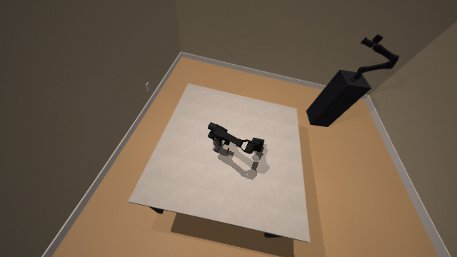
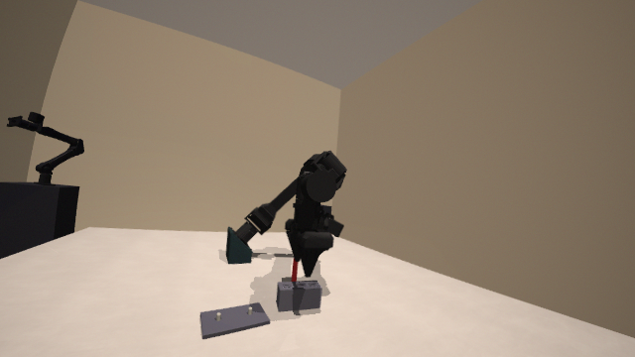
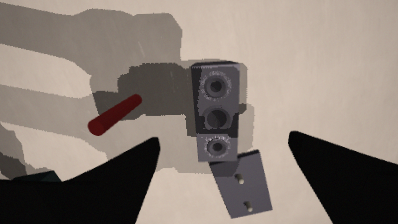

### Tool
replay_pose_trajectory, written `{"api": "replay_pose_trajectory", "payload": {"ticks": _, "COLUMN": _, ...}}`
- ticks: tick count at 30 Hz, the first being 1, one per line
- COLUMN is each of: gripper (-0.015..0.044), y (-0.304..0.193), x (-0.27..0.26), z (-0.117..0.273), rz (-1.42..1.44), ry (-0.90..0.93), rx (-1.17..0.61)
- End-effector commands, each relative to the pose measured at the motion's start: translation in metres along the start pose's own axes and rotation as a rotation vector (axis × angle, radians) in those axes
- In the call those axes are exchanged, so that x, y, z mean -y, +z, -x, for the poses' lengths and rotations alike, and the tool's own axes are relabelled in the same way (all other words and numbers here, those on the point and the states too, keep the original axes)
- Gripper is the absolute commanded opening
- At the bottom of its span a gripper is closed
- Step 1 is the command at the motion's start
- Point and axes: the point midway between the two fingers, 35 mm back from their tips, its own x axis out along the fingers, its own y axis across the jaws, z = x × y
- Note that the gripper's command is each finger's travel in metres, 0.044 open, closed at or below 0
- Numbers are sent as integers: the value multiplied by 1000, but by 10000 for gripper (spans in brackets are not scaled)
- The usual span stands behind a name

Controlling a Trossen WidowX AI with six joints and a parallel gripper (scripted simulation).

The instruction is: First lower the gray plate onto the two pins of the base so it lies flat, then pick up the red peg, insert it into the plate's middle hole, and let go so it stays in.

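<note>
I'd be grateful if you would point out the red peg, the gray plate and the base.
peg [image 2: 295, 271] [image 3: 115, 114]: exterior and wrist, its shaft
plate [image 2: 307, 298] [image 3: 229, 96]: exterior and wrist, its block body
base [image 2: 234, 324] [image 3: 256, 192]: exterior and wrist, its flat top

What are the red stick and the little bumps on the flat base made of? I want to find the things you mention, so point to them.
The red stick [image 1: 228, 150] [image 2: 295, 271] [image 3: 115, 115] looks like smooth plastic or painted wood: one even color. The bumps [image 2: 250, 310] [image 3: 240, 179] might be metal or pale plastic; they're light and plain.

One gripper, black, open, pointing down; one gray base, two pale pins, flat on tabletop.
</note>
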Motion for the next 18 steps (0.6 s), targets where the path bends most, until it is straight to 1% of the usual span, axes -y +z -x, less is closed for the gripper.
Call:
{"api": "replay_pose_trajectory", "payload": {"ticks": 1, "gripper": 440, "y": -1, "x": -2, "z": -9, "rz": -11, "ry": 7, "rx": 4}}
{"api": "replay_pose_trajectory", "payload": {"ticks": 5, "gripper": 440, "y": -1, "x": -2, "z": -23, "rz": -10, "ry": 7, "rx": 4}}
{"api": "replay_pose_trajectory", "payload": {"ticks": 18, "gripper": 440, "y": -1, "x": -1, "z": -41, "rz": -10, "ry": 7, "rx": 4}}
